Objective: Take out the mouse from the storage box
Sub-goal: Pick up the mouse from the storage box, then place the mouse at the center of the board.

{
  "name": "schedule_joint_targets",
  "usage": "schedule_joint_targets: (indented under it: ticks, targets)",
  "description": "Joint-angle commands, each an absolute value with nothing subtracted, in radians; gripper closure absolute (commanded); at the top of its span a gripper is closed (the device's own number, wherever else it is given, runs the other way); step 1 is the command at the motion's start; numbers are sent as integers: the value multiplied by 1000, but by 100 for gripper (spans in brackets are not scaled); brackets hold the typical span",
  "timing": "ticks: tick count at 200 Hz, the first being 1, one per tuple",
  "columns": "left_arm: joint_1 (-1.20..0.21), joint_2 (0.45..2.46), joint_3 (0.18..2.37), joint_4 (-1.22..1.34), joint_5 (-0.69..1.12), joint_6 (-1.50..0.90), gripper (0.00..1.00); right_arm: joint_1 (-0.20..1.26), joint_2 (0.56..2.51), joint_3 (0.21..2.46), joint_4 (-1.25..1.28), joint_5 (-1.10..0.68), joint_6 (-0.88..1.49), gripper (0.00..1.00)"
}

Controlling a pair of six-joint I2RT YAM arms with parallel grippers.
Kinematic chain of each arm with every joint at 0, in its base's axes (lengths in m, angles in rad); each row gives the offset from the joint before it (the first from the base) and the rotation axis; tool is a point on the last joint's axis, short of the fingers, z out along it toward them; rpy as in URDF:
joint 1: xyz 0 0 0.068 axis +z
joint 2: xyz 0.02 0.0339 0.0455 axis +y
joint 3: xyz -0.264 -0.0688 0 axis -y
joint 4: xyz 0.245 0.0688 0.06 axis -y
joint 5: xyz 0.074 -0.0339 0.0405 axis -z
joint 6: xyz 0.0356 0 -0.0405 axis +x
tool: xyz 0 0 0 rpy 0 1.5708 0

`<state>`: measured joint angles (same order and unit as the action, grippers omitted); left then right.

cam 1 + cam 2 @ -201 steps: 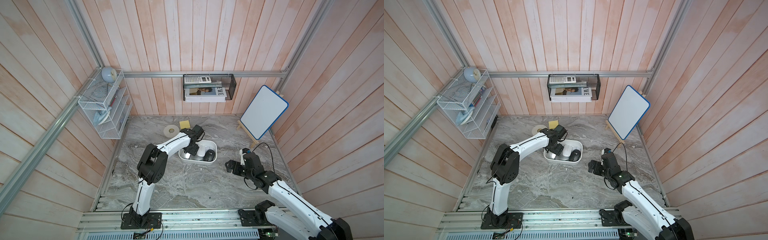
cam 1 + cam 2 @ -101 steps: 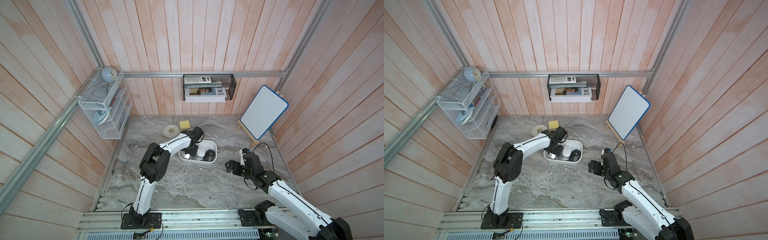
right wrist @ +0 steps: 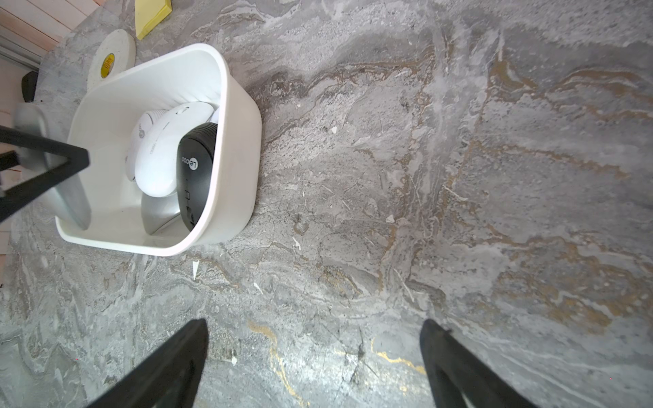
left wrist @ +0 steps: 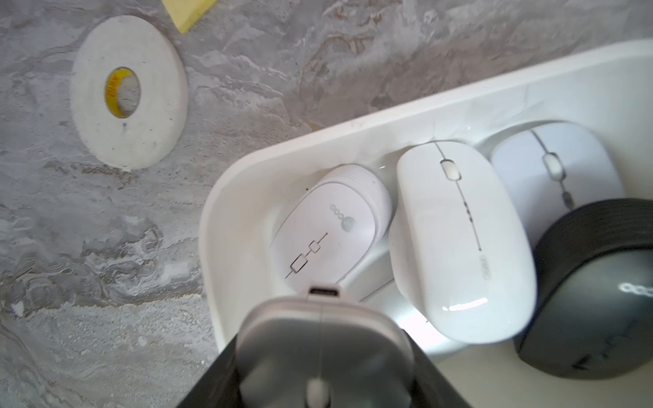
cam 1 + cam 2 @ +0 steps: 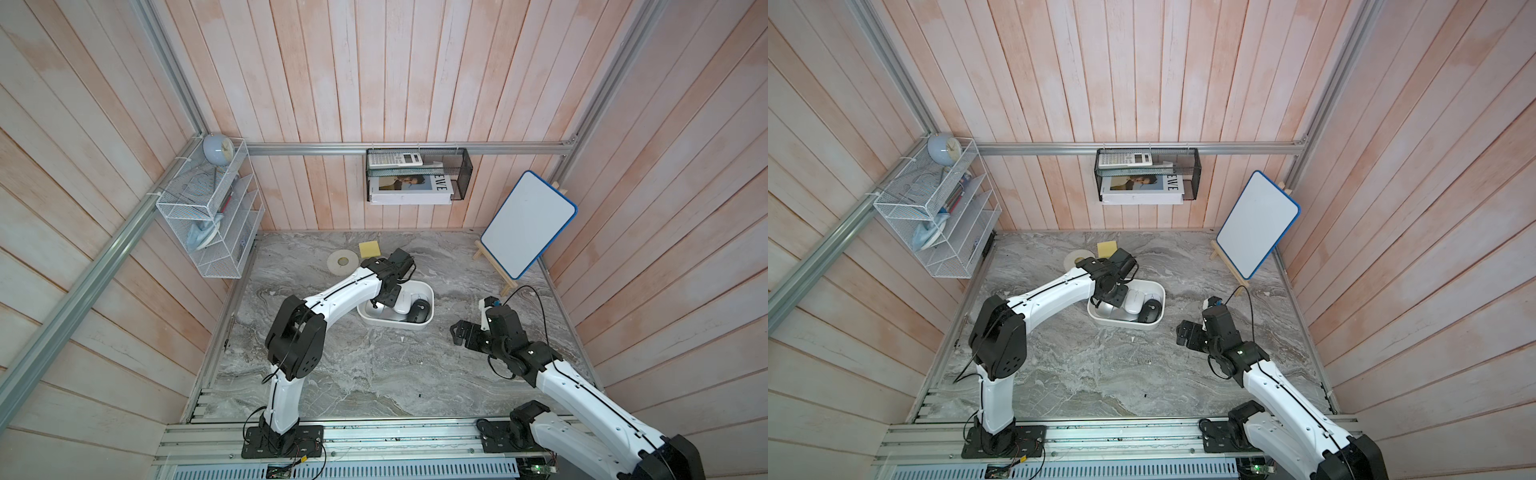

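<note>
Grey marble table (image 5: 374, 374), enclosed on three sides by pale pink plank walls. Items are listed from the front edge back.

1. Right claw (image 5: 457, 332): lower right of centre in both top views, low over bare table and well apart from the box. Jaws are spread wide with nothing between them.
2. Storage box (image 5: 392, 325): white open tub at the middle of the table, holding several mice.
3. Left claw (image 4: 321, 339): reaches down into the left end of the box and is closed on the grey mouse, one finger on each side.
4. Grey mouse (image 3: 69, 201): silver-grey, gripped and steeply tilted. Its lower end is inside the box near the end wall and its upper end is above the rim.
5. Black mouse (image 5: 419, 309): at the right end of the box, leaning against the wall.
6. White mice, three, between the grey and the black:
   - one glossy (image 4: 459, 240)
   - one small and matte (image 4: 328, 226) beside it
   - one pale (image 4: 551, 169), partly under the black mouse
7. Tape roll (image 5: 341, 262): white, lying flat on the table, up and left of the box.
8. Yellow notepad (image 5: 370, 249): just beyond the tape.
9. Whiteboard (image 5: 528, 224): blue-edged, propped on a small wooden easel at the far right.
10. Black mesh basket (image 5: 461, 174): hung on the back wall, holding a calculator and a magazine.
11. White wire rack (image 5: 208, 232): on the left wall, with a round pale-blue clock (image 5: 217, 148) on top.
</note>
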<state>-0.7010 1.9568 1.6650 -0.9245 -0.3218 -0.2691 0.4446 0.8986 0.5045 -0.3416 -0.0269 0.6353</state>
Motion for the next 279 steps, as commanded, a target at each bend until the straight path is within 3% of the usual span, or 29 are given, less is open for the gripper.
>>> schedule_joint_targets:
  ticks: [1, 50, 97, 149, 245, 279]
  targets:
    - [-696, 1871, 1607, -956, -370, -348, 45, 449, 894, 514, -358, -26, 640, 3]
    - [-677, 1679, 1432, -981, -361, -459, 46, 451, 903, 518, -356, -31, 650, 2]
    - [-552, 1590, 1236, -948, -337, -540, 47, 460, 931, 530, -341, -37, 670, 2]
    - [-477, 1630, 1138, -906, -264, -568, 48, 505, 973, 580, -371, -1, 669, 2]
    - [-475, 1766, 1097, -821, -226, -597, 48, 583, 1070, 663, -386, 56, 676, 2]
    - [-475, 1774, 1089, -807, -225, -592, 34, 604, 1096, 680, -385, 69, 681, 2]
